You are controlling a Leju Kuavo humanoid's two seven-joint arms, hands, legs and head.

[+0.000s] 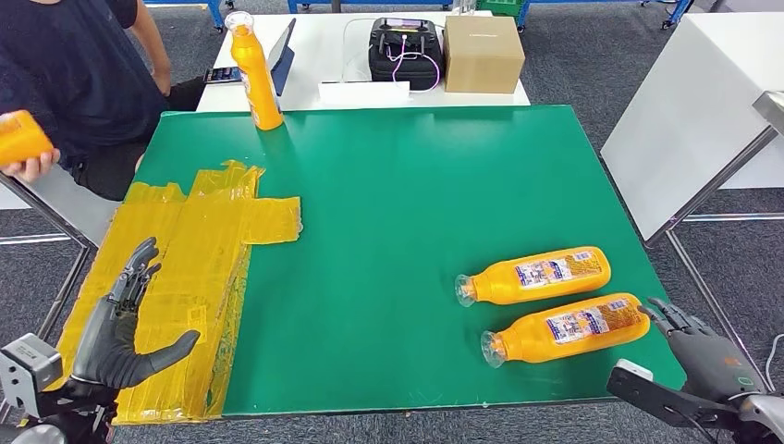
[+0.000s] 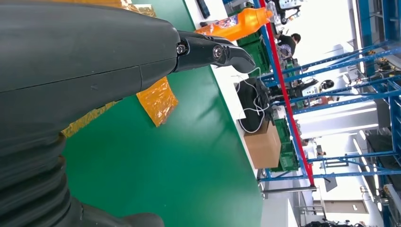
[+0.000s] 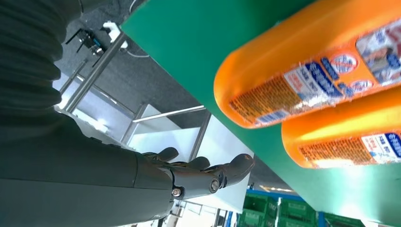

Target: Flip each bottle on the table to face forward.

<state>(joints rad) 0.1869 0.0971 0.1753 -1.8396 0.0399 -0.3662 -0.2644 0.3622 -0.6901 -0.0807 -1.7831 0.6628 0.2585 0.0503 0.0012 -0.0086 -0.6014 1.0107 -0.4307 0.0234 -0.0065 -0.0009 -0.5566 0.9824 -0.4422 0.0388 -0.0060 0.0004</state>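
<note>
**Two bottles lying flat, neither robot hand on them yet**

Two orange juice bottles lie on their sides near the right front corner of the green tabletop [image 1: 416,185], caps pointing left and labels up. The nearer bottle [image 1: 566,329] lies close to the front edge; the farther bottle [image 1: 536,276] lies just beyond it, roughly parallel, with a narrow gap between them. In the right wrist view their bases [image 3: 265,90] loom large at the tabletop's corner.

The right robot hand [image 1: 695,344] sits just off the tabletop's right edge, beside the base of the nearer bottle, fingers spread and holding nothing. The left robot hand [image 1: 122,324] hovers over a patch of yellow tape [image 1: 199,240] on the left side of the tabletop, also spread wide and empty, well apart from both bottles.

A third orange bottle [image 1: 254,69] stands upright at the far left edge. A seated person at the far left holds another orange item [image 1: 20,137]. Beyond, a white table carries a black case [image 1: 405,51] and a cardboard box [image 1: 483,53].

As a judgement, the task looks barely begun: both lying bottles appear untouched, and the nearer one seems the natural first reach for the right robot hand.
</note>
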